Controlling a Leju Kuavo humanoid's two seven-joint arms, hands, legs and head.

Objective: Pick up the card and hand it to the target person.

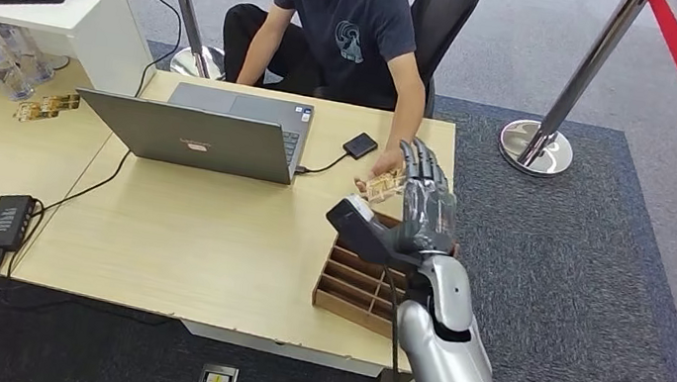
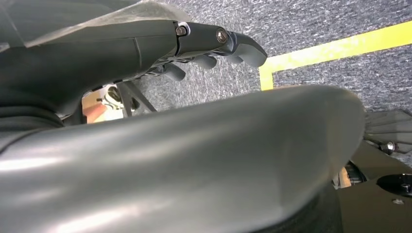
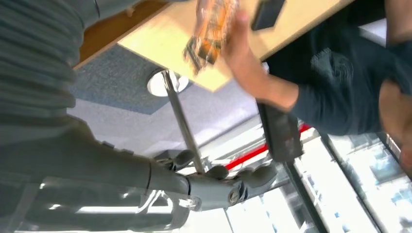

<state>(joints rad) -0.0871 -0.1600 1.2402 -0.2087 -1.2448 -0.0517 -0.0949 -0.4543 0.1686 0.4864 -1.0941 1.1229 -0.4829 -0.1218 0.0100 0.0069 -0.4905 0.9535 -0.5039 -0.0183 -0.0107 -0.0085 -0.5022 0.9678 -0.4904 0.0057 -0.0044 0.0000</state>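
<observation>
The card, clear with orange print, sits in the fingers of the seated person's hand above the table's right end. My right hand is raised just right of it, fingers stretched upward and spread, holding nothing. In the right wrist view the card is gripped by the person's hand, well apart from my fingers. The person wears a dark T-shirt and sits behind the table. My left hand hangs over grey carpet with nothing in it.
A wooden divided box stands on the table under my right forearm. A laptop, a small black device, a power adapter, bottles and another card lie further left. A stanchion base stands at the right.
</observation>
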